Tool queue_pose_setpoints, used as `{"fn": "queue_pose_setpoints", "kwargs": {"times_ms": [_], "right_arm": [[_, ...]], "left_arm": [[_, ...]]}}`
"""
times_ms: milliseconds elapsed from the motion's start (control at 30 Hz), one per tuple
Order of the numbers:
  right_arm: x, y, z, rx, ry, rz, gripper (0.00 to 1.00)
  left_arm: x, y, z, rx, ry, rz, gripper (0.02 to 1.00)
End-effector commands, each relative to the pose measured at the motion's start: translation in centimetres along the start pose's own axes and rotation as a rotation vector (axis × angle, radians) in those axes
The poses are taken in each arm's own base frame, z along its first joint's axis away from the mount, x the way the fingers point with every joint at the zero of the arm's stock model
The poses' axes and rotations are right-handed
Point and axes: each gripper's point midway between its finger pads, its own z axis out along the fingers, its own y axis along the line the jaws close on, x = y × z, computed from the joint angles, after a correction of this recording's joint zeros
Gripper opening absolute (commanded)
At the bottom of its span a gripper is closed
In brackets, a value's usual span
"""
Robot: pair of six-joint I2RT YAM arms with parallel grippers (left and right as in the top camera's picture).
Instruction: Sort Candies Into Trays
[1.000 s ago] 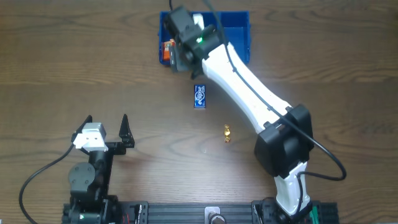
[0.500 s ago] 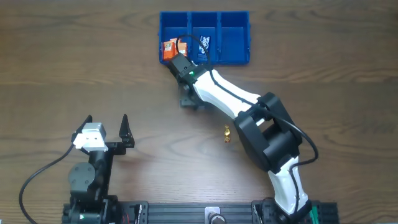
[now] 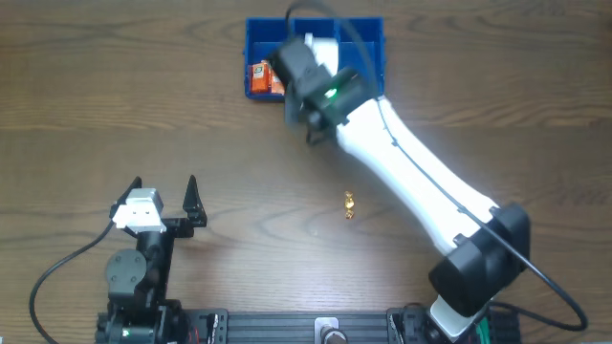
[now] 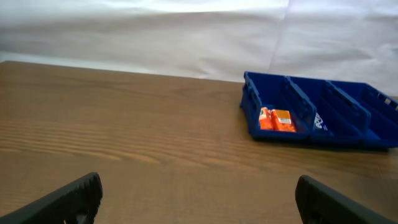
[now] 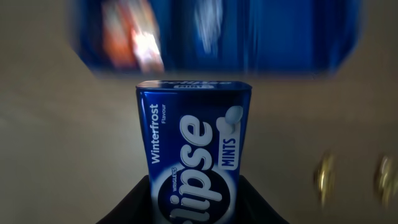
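Carry step: mint tin point(image 5: 194, 149) is clamped in right gripper point(image 3: 308, 100), upper centre, near blue tray point(image 3: 380, 57). Next: tin to be positioned over a compartment, probably the middle, and released. Left gripper point(image 3: 164, 183) is parked lower left, jaws apart.

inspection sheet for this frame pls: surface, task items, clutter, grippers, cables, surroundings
Surface: wooden table, bare wood grain.
Job's things: blue tray with three compartments at the far edge; orange candy packs in its left compartment; blue mint tin held in the air, tray just ahead of it; gold-wrapped candy loose on the table near the middle.
Clutter: nothing seen.
Grippers: left gripper open and holding nothing, near its own base; right gripper shut on the mint tin, close to the tray.
Cables: black cable loops off the left arm's base.
Surroundings: white backdrop behind the table.
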Motion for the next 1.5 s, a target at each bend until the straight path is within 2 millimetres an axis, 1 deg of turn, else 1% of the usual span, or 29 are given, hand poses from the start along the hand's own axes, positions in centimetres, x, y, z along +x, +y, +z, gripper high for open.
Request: {"fn": "queue_pose_setpoints", "kwargs": {"times_ms": [33,67,100,167,200,233,300,433,600,633,667,700,733,767,833,900,933,1000,1033,1067,1100,1133,1167,1233,1300,1333,1367,1433,1500], "right_arm": [[-9.1,-2.1,-0.3,0.062,-0.155,-0.051,0.196],[-10.2,-2.0,0.3,0.064,-0.168,-0.062,0.196],[-11.1,-1.9,1.8,0.069,-0.175,-0.070,0.196],[-11.8,-1.5,6.2,0.029,-0.151,-0.067,0.200],[-11.7,-1.3,8.2,-0.003,-0.128,-0.056,0.200],[-11.6,-1.3,9.2,-0.017,-0.116,-0.049,0.200],[-10.8,-1.6,12.3,-0.022,-0.075,-0.043,0.205],[-9.2,-1.6,16.0,-0.003,-0.031,-0.051,0.237],[-9.0,-1.4,16.2,-0.006,-0.029,-0.055,0.244],[-9.0,-1.4,16.2,-0.005,-0.026,-0.056,0.268],[-8.9,-1.4,16.2,-0.004,-0.024,-0.057,0.364],[-8.9,-1.3,16.2,-0.008,-0.022,-0.056,0.564],[-8.8,-1.1,16.2,-0.020,-0.019,-0.057,0.912],[-8.7,-0.9,16.2,-0.024,-0.017,-0.059,1.000],[-9.0,-0.7,15.1,-0.031,-0.024,-0.062,1.000],[-9.2,-1.2,11.9,-0.031,-0.024,-0.069,1.000],[-9.0,-1.7,10.1,-0.027,-0.023,-0.076,1.000],[-8.1,-2.5,7.3,-0.023,-0.022,-0.093,1.000],[-6.4,-3.2,5.4,-0.025,-0.013,-0.104,1.000],[-4.4,-3.9,4.2,-0.027,-0.003,-0.112,0.998],[-2.4,-4.5,3.4,-0.028,0.008,-0.109,1.000],[0.2,-5.2,2.8,-0.026,0.030,-0.097,1.000],[4.4,-6.3,2.5,-0.014,0.080,-0.069,0.998],[10.2,-7.5,2.8,0.014,0.183,-0.039,1.000],[16.2,-8.1,3.9,0.034,0.327,-0.027,1.000],[18.3,-8.7,4.5,0.059,0.367,-0.014,1.000],[20.3,-9.5,5.0,0.083,0.404,-0.011,1.000],[21.9,-10.2,5.5,0.102,0.432,-0.003,1.000],[23.0,-10.5,6.2,0.101,0.446,0.001,0.998]], "left_arm": [[1.7,0.4,0.1,-0.018,0.049,0.012,0.998],[1.7,0.4,0.1,-0.018,0.049,0.012,0.998],[1.7,0.4,0.1,-0.018,0.049,0.012,0.998],[1.7,0.4,0.1,-0.018,0.049,0.012,0.998],[1.7,0.4,0.1,-0.018,0.049,0.012,0.996],[1.7,0.4,0.1,-0.018,0.049,0.012,0.998],[1.7,0.4,0.1,-0.018,0.049,0.012,0.998],[1.7,0.4,0.1,-0.018,0.049,0.012,0.998],[1.7,0.4,0.1,-0.018,0.049,0.012,0.998],[1.7,0.4,0.1,-0.018,0.049,0.012,0.998],[1.7,0.4,0.1,-0.018,0.049,0.012,0.998],[1.7,0.4,0.1,-0.018,0.049,0.012,0.998],[1.7,0.4,0.1,-0.018,0.049,0.012,0.998],[1.7,0.4,0.1,-0.018,0.049,0.012,0.998],[1.7,0.4,0.1,-0.018,0.050,0.012,0.998],[1.7,0.4,0.1,-0.018,0.049,0.012,0.998],[1.7,0.4,0.1,-0.018,0.049,0.012,0.998],[1.7,0.4,0.1,-0.018,0.049,0.012,0.998],[1.7,0.4,0.1,-0.018,0.049,0.012,0.998],[1.7,0.4,0.1,-0.018,0.049,0.012,0.998],[1.7,0.4,0.1,-0.018,0.049,0.012,0.998],[1.7,0.4,0.1,-0.018,0.049,0.012,0.998],[1.7,0.4,0.1,-0.018,0.049,0.012,0.998],[1.7,0.4,0.1,-0.018,0.049,0.012,0.996],[1.7,0.4,0.1,-0.018,0.049,0.012,0.996],[1.7,0.4,0.1,-0.018,0.049,0.012,0.998],[1.7,0.4,0.1,-0.018,0.049,0.012,0.998],[1.7,0.4,0.1,-0.018,0.049,0.012,0.998],[1.7,0.4,0.1,-0.018,0.049,0.012,0.996]]}}
